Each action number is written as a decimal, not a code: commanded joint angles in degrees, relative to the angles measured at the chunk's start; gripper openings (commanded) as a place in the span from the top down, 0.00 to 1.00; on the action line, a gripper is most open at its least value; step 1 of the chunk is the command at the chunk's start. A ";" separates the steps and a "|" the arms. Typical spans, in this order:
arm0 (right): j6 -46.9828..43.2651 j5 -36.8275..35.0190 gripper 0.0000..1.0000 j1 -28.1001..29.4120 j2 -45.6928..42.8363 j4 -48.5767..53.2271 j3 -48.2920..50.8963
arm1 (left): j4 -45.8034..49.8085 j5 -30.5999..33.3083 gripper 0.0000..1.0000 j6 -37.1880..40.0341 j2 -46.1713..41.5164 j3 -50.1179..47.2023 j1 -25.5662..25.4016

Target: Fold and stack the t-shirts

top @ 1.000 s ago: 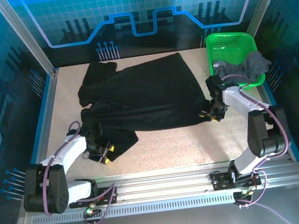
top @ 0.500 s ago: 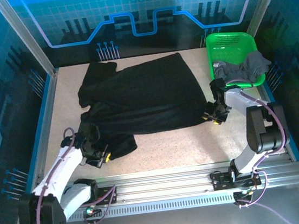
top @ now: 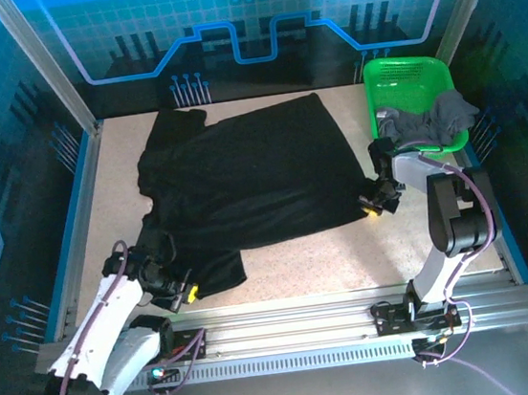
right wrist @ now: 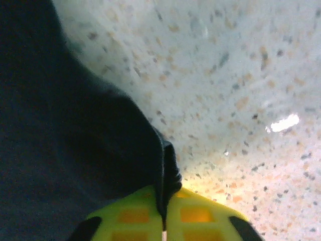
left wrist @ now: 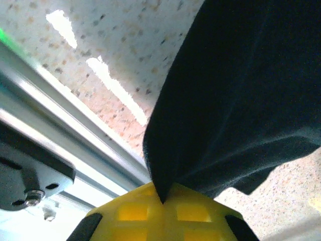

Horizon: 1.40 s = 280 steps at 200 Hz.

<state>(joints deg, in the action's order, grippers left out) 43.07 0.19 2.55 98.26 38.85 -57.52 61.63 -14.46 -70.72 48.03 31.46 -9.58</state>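
A plain black short-sleeved cloth t-shirt [top: 252,175] lies spread over the middle of the pale speckled table [top: 301,260]. Its collar end is toward the far left corner, and its near left part is bunched into a fold by the table's front edge. A dark grey cloth t-shirt [top: 433,122] lies in the bright green plastic mesh basket [top: 403,74] in the far right corner, hanging over its right rim, well apart from the black one. From above, the left gripper [top: 177,287] sits at the near left bunched edge of the black shirt and the right gripper [top: 373,203] at its near right corner, but this view is too coarse to show how the jaws stand. The wrist cameras show it. In the left wrist view, the left gripper's [left wrist: 161,203] yellow fingers [left wrist: 133,213] are pressed together on a pinch of the black cloth [left wrist: 241,100], which fans up and away from them, lifted above the speckled surface [left wrist: 115,45]. That view also takes in the silver aluminium rail [left wrist: 65,145] along the table's front, just beside the gripper. In the right wrist view, the right gripper [right wrist: 163,221] is likewise closed tight, a thin fold of the black fabric [right wrist: 65,140] caught between its yellow pads [right wrist: 198,216]. Here the cloth lies low, against the table top [right wrist: 241,75].
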 commanded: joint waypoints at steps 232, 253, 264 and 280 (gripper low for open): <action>-7.38 -5.86 1.00 5.45 -5.03 17.24 -16.19 | -10.51 4.40 1.00 1.79 19.56 30.67 0.95; -7.36 -5.92 1.00 5.24 -2.91 17.31 -18.90 | -13.32 3.58 1.00 2.15 20.45 29.98 3.84; -7.37 -6.28 1.00 4.97 -1.56 17.48 -20.29 | -14.55 3.56 1.00 2.78 21.34 30.05 4.97; -7.38 -6.41 1.00 4.58 1.15 17.96 -22.74 | -15.25 3.89 1.00 4.48 23.44 31.01 6.28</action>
<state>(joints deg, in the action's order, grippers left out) 36.36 -6.61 7.92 96.33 54.39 -76.25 48.23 -10.33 -70.06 69.04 60.93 -5.28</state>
